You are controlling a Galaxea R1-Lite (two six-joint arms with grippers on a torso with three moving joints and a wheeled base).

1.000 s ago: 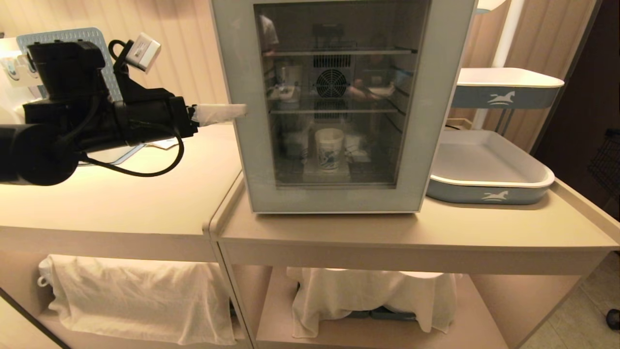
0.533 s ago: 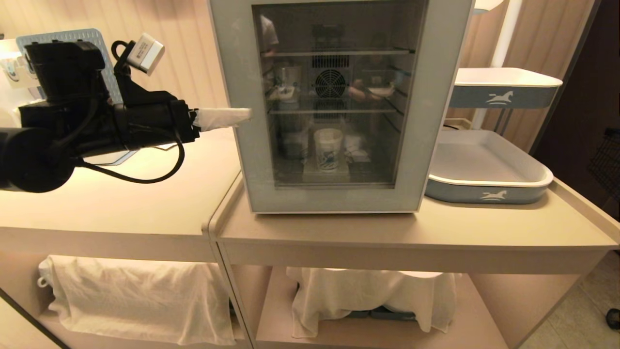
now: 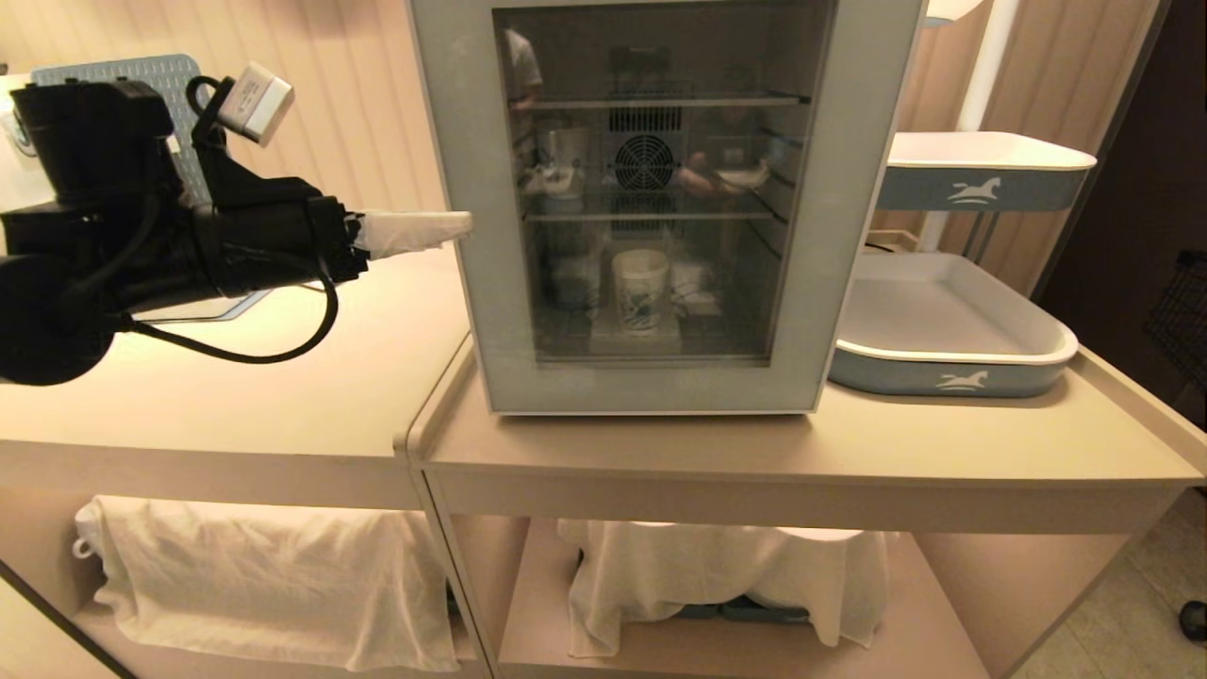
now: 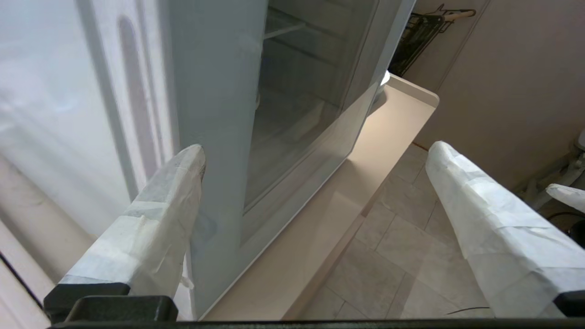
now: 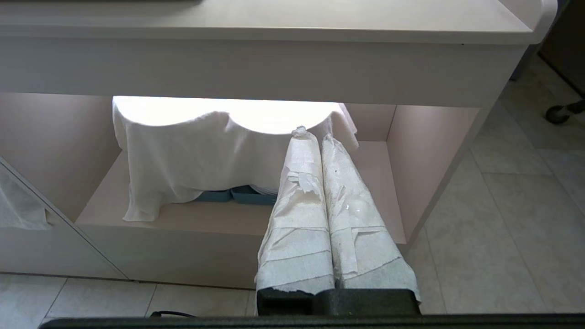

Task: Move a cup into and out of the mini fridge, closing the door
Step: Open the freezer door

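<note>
Cup (image 3: 640, 289) inside fridge (image 3: 853, 236), beyond left pincer (image 3: 453, 226)

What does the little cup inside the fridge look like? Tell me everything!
The cup is small, white and looks like paper, wider at its rolled rim than at its base, with a blue print on its side. It stands upright on the bottom level of the mini fridge, about in the middle, seen through the tinted glass of the shut door. Nothing grips it; whether it touches anything beside it cannot be told.

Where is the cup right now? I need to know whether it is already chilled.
In the head view the cup stands inside the mini fridge, on its floor, centred behind the door.
</note>
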